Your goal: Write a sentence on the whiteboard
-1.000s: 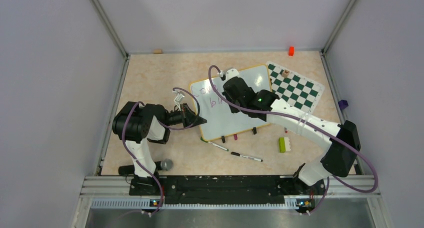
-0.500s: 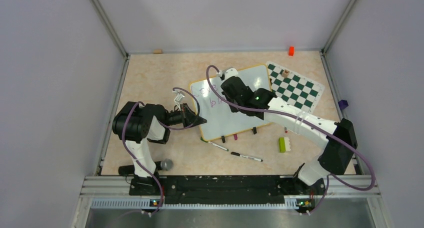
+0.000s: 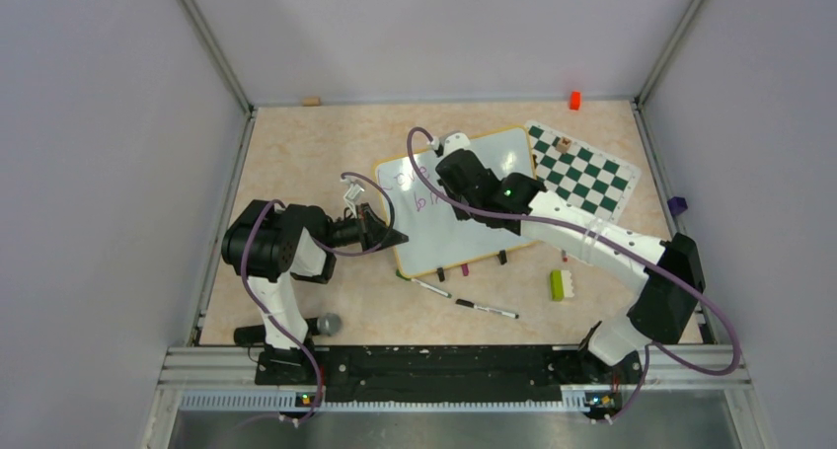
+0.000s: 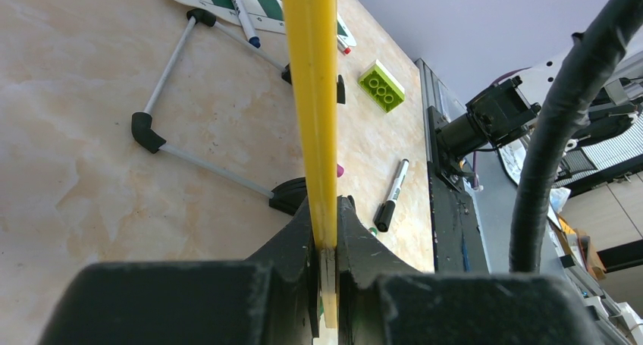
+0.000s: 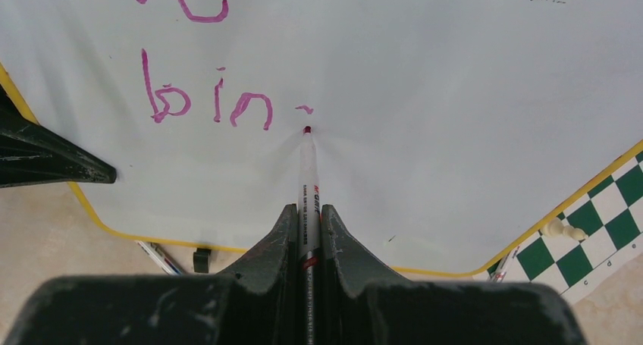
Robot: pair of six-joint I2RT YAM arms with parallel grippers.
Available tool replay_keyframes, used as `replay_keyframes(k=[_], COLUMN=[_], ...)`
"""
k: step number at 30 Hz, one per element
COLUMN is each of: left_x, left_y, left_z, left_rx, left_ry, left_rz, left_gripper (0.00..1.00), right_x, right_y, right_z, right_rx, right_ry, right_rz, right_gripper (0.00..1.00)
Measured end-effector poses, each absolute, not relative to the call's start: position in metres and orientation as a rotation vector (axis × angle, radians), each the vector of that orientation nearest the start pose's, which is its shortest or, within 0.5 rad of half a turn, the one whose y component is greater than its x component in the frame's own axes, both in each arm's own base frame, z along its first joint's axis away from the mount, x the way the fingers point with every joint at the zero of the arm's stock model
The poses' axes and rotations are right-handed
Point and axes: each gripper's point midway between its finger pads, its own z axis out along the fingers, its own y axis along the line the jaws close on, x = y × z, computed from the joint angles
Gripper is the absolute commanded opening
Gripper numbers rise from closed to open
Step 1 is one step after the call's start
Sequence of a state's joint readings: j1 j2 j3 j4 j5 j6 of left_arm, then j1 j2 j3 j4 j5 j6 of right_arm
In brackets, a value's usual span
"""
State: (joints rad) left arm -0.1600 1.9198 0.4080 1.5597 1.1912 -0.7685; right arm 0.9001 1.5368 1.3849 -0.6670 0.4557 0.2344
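Note:
The whiteboard (image 3: pixel 449 240) with its yellow frame stands tilted mid-table. In the right wrist view its white face (image 5: pixel 425 72) carries the purple sentence: the end of "Love" at the top, then "bin" (image 5: pixel 205 102) and a short stroke. My right gripper (image 5: pixel 307 208) is shut on a white marker (image 5: pixel 307 174) whose red tip (image 5: pixel 306 130) touches the board just right of "bin"; it is hidden under the right arm in the top view (image 3: pixel 446 178). My left gripper (image 4: pixel 326 231) is shut on the board's yellow frame (image 4: pixel 311 95) at its left edge (image 3: pixel 395 237).
A green-and-white chess mat (image 3: pixel 582 173) with small pieces lies right of the board. A green brick (image 3: pixel 558 284) and two loose markers (image 3: pixel 486 309) lie in front. An orange block (image 3: pixel 574 100) sits at the far wall. A grey round object (image 3: pixel 329 324) is near the left base.
My right gripper has shifted slightly toward the far left over the board with the marker. The left arm has not moved.

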Motion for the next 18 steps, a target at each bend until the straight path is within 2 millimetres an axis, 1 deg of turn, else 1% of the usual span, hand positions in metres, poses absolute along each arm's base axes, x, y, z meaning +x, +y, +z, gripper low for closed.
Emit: replay_keyframes(k=[18], left_x=[0.2665], left_y=[-0.219], left_z=[0.096], left_rx=[0.557], left_ry=[1.716], left_rz=[-1.582], left_gripper=[0.0], right_x=[0.3012], right_y=[0.2662], right_z=[0.203], right_rx=[-0.543], right_ry=[2.206], right_rz=[0.032], right_gripper=[0.0])
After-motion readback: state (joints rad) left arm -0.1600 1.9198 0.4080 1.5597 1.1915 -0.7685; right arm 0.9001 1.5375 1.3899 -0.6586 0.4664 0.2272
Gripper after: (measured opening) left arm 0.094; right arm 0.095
